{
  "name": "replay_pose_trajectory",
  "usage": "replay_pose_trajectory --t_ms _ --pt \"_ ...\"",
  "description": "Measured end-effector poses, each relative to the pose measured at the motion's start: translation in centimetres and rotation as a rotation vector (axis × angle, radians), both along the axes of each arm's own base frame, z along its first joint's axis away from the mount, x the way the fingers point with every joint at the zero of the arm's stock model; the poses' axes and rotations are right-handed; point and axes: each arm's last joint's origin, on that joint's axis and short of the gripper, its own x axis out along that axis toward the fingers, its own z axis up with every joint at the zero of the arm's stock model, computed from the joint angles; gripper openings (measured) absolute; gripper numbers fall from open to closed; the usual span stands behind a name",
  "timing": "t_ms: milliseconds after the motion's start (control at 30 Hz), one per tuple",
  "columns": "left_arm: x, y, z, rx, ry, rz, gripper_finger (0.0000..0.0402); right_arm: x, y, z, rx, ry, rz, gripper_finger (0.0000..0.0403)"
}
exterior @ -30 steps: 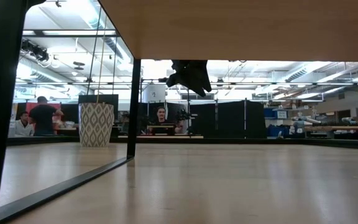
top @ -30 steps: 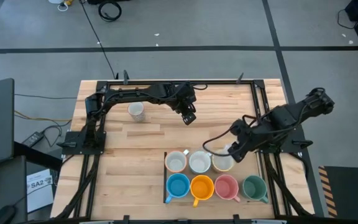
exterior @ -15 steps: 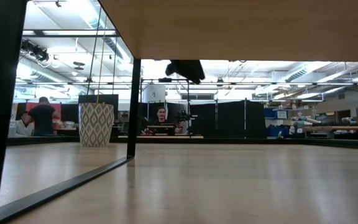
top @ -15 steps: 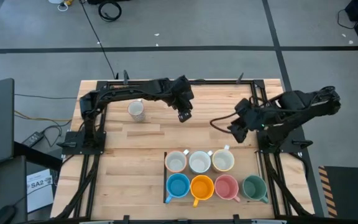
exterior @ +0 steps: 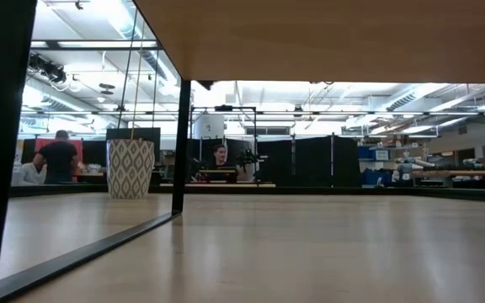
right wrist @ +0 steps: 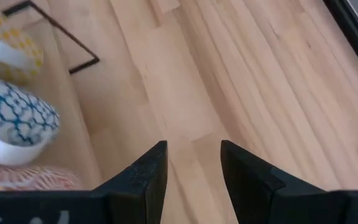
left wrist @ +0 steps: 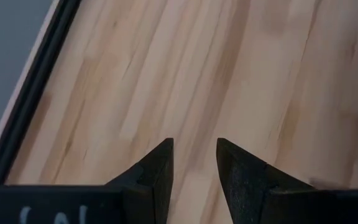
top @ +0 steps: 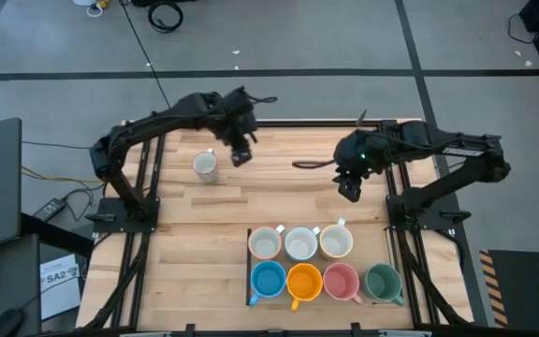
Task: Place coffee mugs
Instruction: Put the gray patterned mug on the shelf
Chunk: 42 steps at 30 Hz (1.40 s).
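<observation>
My left tool (top: 239, 154) hangs empty, fingers parted, just beside the lone white mug (top: 205, 167) on the desk's (top: 204, 243) far left. My right tool (top: 349, 187) waits empty, parted. Seven mugs (top: 324, 264) sit grouped near-right. Closing in carelessly, I could knock the lone mug over.

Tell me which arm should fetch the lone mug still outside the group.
Left. The left gripper hovers open and empty just beside the lone white mug at the table's far left. The right gripper, also open and empty, sits across the table, nearer the seven grouped mugs.
</observation>
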Motion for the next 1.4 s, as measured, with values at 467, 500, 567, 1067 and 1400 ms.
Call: replay_pose_trajectory --t_ms 467,500,567,1067,1400 --pt "-6.6 5.6 -0.1 -0.079 0.12 0.235 0.0128 -0.1 -3.6 -4.6 0.08 0.157 0.039 0.0154" --pt "-7.1 5.9 -0.9 -0.092 0.133 0.256 0.0128 -0.2 -3.7 -4.8 0.077 0.163 0.043 0.0154" --pt "-8.2 6.2 -2.8 -0.13 0.173 0.304 0.0128 -0.2 -3.9 -5.0 0.071 0.171 0.052 0.0154" --pt "-13.0 5.9 -9.5 -0.248 0.31 0.411 0.0128 0.3 -6.1 -4.5 0.029 0.053 0.048 0.0154" --pt "-12.1 5.3 -11.3 -0.221 0.271 0.404 0.0128 0.2 -6.4 -4.5 0.033 0.049 0.037 0.0154"
